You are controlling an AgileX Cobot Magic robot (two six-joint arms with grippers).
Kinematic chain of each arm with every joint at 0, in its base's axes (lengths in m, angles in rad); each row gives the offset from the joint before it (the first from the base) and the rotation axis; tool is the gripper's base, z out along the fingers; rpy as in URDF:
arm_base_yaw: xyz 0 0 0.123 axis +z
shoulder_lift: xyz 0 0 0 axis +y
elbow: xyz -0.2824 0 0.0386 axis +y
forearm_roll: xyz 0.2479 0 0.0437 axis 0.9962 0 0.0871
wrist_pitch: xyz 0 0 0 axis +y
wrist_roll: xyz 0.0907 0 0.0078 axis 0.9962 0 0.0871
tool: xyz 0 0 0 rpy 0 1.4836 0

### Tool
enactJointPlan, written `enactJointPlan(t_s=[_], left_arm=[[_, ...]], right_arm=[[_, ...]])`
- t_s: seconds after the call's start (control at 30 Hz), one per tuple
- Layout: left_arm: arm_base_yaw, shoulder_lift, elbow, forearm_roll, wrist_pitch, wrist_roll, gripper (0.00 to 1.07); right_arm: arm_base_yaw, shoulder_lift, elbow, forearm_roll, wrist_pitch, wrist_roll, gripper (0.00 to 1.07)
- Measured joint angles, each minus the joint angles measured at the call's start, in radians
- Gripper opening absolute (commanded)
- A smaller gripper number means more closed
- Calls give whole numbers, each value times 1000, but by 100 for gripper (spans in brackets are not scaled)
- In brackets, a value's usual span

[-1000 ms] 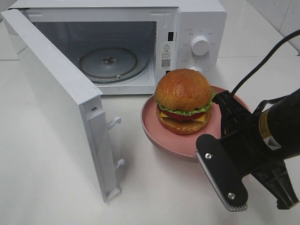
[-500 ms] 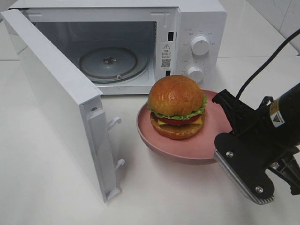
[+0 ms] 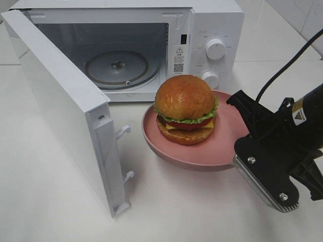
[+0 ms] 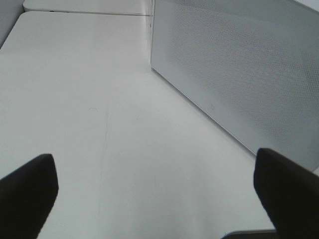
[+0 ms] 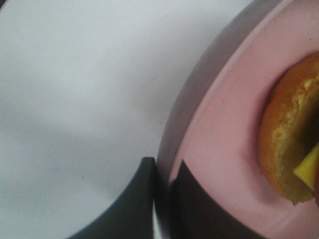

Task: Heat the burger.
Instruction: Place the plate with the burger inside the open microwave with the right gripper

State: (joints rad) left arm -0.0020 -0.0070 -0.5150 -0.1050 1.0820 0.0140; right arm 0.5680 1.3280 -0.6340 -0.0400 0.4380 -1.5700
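The burger (image 3: 185, 108), with its glossy brown bun, lettuce, tomato and cheese, sits on a round pink plate (image 3: 222, 146) in front of the open microwave (image 3: 217, 30). My right gripper (image 3: 238, 104) is shut on the plate's right rim. In the right wrist view its dark fingers (image 5: 142, 199) pinch the rim (image 5: 219, 124), and the burger's bottom bun (image 5: 286, 134) lies just beyond. The plate seems to hang slightly above the table. In the left wrist view my left gripper (image 4: 157, 191) stands open over bare table with nothing between its fingers. It does not show in the high view.
The microwave's door (image 3: 60, 111) swings out to the left toward the table's front. Its perforated panel (image 4: 239, 74) lies close beside the left gripper. The glass turntable (image 3: 117, 65) inside is bare. Two knobs (image 3: 215, 49) are on the right panel, and a black cable (image 3: 282, 70) trails from the right arm.
The right gripper has carried the plate and burger to the left and a little back, toward the microwave opening. Nothing else has moved.
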Motion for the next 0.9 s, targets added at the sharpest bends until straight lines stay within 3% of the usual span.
enactJointPlan(t_s=[0.9], left_arm=[[0, 0, 0, 0, 0, 0, 100]], right_arm=[[56, 27, -43, -12, -78, 12, 0]])
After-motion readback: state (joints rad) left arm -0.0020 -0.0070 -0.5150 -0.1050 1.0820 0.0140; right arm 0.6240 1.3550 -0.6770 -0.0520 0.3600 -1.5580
